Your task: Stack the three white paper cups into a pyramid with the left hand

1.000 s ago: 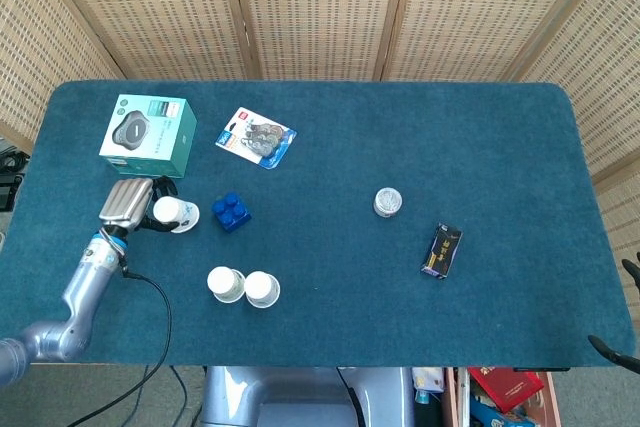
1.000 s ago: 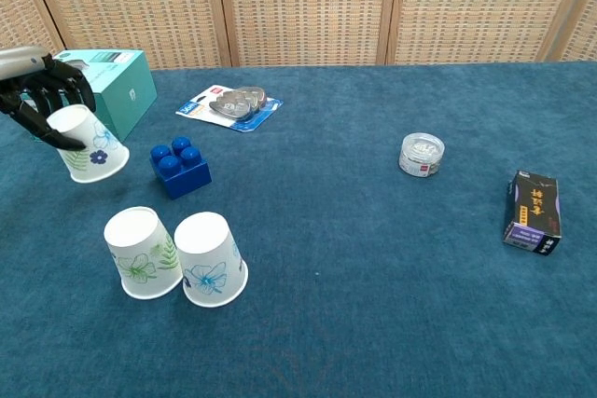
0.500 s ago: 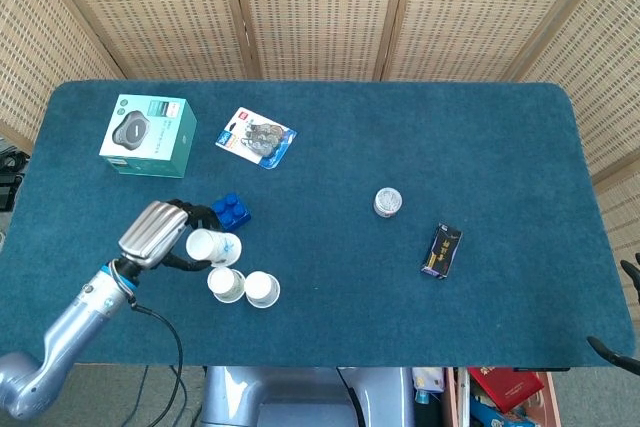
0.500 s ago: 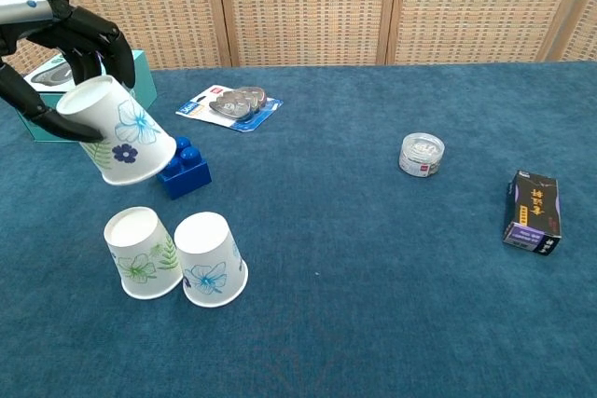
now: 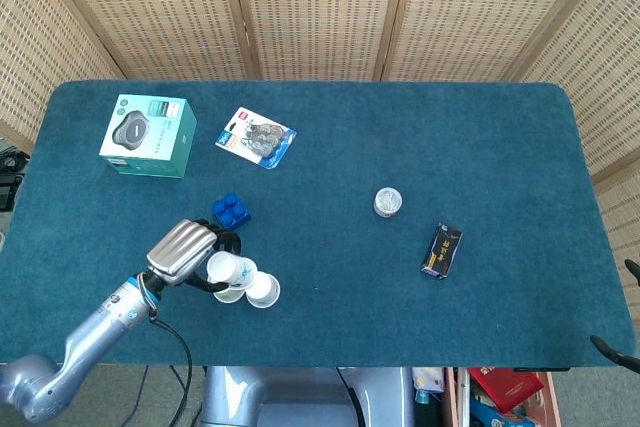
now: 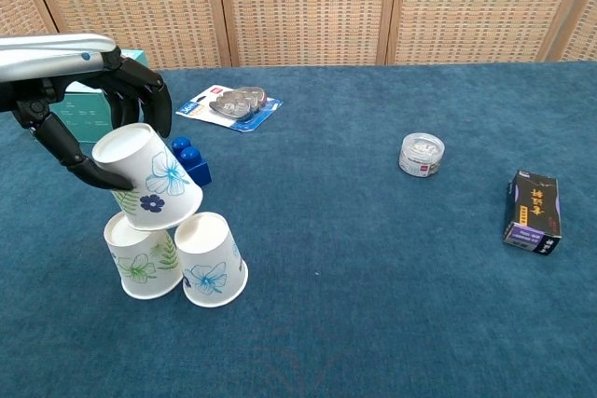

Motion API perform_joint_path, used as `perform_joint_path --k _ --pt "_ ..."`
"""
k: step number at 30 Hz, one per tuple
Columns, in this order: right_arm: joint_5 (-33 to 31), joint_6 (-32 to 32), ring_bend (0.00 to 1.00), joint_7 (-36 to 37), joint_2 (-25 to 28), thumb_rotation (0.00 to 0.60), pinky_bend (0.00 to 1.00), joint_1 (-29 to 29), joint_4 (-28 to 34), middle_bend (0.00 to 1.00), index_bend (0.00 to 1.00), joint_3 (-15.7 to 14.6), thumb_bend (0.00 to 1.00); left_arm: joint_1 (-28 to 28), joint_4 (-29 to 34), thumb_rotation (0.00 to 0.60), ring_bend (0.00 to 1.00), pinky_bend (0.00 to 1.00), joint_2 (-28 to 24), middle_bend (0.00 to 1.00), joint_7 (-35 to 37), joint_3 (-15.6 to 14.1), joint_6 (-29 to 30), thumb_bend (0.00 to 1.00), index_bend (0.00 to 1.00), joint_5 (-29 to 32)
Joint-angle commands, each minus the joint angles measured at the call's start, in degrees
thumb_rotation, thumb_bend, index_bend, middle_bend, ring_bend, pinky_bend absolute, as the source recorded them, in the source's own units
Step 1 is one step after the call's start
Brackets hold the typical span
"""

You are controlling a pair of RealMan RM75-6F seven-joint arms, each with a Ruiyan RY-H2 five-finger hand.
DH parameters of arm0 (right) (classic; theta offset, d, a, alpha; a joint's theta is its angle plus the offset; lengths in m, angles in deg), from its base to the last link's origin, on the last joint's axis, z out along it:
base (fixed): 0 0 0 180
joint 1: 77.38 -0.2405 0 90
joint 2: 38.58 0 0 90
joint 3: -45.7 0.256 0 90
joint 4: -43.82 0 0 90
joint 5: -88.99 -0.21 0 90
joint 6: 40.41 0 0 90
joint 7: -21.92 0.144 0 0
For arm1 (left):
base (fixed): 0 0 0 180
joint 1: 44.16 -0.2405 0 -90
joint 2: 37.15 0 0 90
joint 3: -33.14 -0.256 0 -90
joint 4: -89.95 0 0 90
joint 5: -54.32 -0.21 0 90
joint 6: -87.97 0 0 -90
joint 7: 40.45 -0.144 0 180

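Note:
Two white paper cups stand upside down side by side near the table's front left: one with a green leaf print point(image 6: 138, 256) and one with a blue flower point(image 6: 211, 259) point(image 5: 263, 290). My left hand point(image 6: 98, 109) point(image 5: 183, 253) grips a third white cup point(image 6: 149, 178) point(image 5: 230, 269), tilted, just over the leaf cup and touching or nearly touching the tops of both. My right hand's fingertips are seen at the right edge of the head view.
A blue toy brick point(image 6: 190, 161) sits just behind the cups. A teal box point(image 5: 148, 135) and a blister pack point(image 5: 256, 138) lie further back. A small round tin point(image 6: 422, 155) and a dark packet point(image 6: 534, 212) lie to the right.
My left hand has carried the third cup from beside the teal box, up and past the blue brick, to just above the two standing cups.

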Motion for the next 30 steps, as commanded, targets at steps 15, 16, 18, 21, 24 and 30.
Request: perform_joint_path --k 15,16,18,21,24,30 --pt "0.0 0.1 0.0 0.5 0.2 0.6 0.0 0.1 -0.1 0.0 0.0 0.0 0.0 1.0 2.3 0.6 0.48 0.42 0.0 0.52 -6.7 -0.8 -0.9 0.17 0.45 3.8" --pt "0.0 0.1 0.0 0.5 0.2 0.6 0.0 0.1 -0.1 0.0 0.0 0.0 0.0 1.0 2.3 0.6 0.48 0.42 0.0 0.52 -6.8 -0.8 -1.0 0.17 0.45 4.0" --pt "0.0 0.1 0.0 0.4 0.2 0.6 0.0 0.1 -0.1 0.0 0.0 0.0 0.0 1.1 2.3 0.6 0.48 0.42 0.1 0.52 -7.0 -0.9 -1.0 0.17 0.45 4.1" --pt "0.0 0.1 0.0 0.4 0.2 0.6 0.0 0.1 -0.1 0.0 0.0 0.0 0.0 1.1 2.4 0.6 0.48 0.42 0.4 0.52 -6.8 -0.8 -0.6 0.16 0.45 3.8" --pt "0.0 0.0 0.0 0.5 0.2 0.6 0.0 0.1 -0.1 0.0 0.0 0.0 0.0 1.0 2.2 0.6 0.46 0.41 0.5 0.49 -6.7 -1.0 -0.2 0.16 0.45 3.3" --pt "0.0 0.0 0.0 0.6 0.3 0.6 0.0 0.1 0.0 0.0 0.0 0.0 0.0 1.9 3.4 0.6 0.09 0.29 -1.2 0.07 -6.6 -1.7 -3.3 0.17 0.19 4.6"
